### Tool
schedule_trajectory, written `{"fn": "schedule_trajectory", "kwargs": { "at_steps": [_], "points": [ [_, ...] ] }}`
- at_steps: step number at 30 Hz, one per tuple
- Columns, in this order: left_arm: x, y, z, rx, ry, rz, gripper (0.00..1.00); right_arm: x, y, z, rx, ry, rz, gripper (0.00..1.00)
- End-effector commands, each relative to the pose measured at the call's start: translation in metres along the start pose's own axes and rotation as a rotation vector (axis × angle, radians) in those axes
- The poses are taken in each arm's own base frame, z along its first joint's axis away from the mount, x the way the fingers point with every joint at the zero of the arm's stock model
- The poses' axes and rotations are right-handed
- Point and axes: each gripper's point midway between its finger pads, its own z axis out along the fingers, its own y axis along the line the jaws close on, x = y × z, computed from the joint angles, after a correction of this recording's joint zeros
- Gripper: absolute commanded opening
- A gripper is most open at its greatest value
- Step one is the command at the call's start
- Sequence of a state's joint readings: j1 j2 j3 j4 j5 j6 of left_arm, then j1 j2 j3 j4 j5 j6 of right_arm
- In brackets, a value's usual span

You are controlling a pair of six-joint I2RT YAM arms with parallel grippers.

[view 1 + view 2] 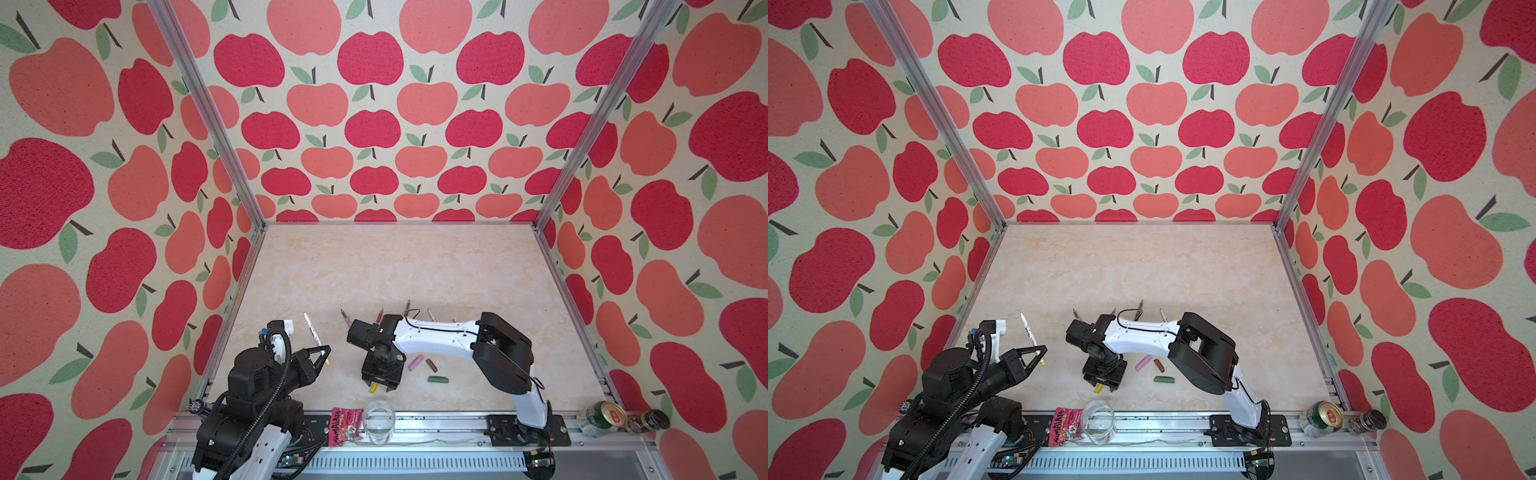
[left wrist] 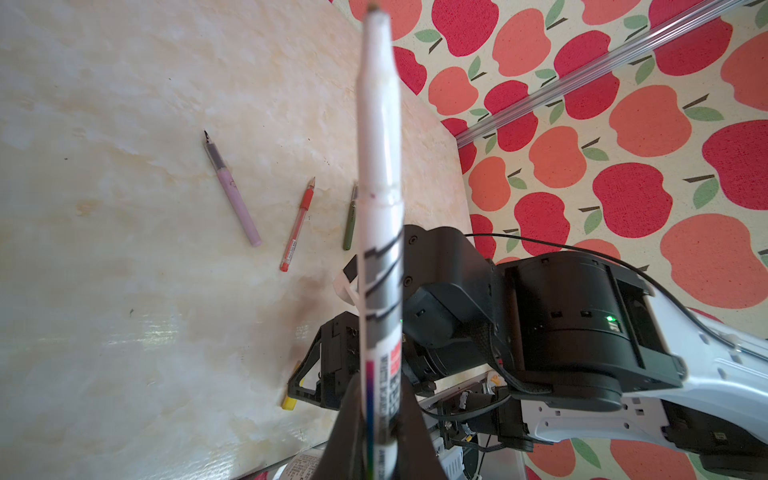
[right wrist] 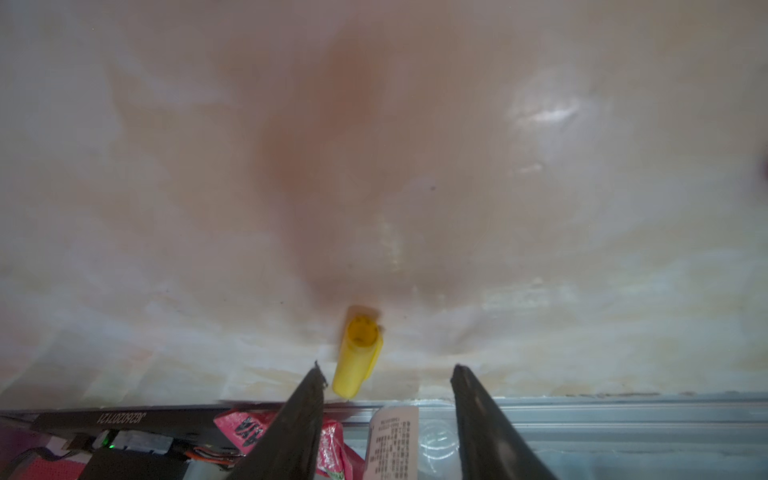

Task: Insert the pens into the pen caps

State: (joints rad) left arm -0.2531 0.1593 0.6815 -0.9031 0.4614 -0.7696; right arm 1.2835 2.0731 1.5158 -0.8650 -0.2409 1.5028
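Left claw (image 2: pixel 382 449) clenched on the white-barrelled, dark-printed pen (image 2: pixel 380 199), tip blurred. Right claw (image 3: pixel 386 372) released, astride the stubby yellow plastic cap (image 3: pixel 357 361) near the desk's (image 1: pixel 395 266) front edge; its arm (image 1: pixel 436 336) half-hides other pens (image 1: pixel 407 308).

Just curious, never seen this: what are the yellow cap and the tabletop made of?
Yellow cap: likely smooth moulded plastic, going by its even colour and hollow round mouth. Tabletop: glossy, cream-veined like marble, with bright glints; real stone or printed laminate, I cannot tell.
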Motion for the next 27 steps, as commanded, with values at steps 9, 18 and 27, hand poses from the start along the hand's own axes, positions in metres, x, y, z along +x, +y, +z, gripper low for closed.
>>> {"fn": "schedule_trajectory", "kwargs": {
  "at_steps": [9, 18, 27],
  "points": [
    [0.006, 0.001, 0.004, 0.045, 0.0, -0.023, 0.0, 0.001, 0.009, 0.015, -0.006, 0.055, 0.064, 0.49],
    [0.006, 0.001, 0.007, 0.05, 0.007, -0.017, 0.0, -0.007, 0.005, 0.023, 0.016, 0.059, 0.106, 0.38],
    [0.005, 0.003, 0.011, 0.051, 0.002, -0.021, 0.0, -0.018, -0.001, 0.028, 0.051, 0.068, 0.135, 0.26]
  ]
}}
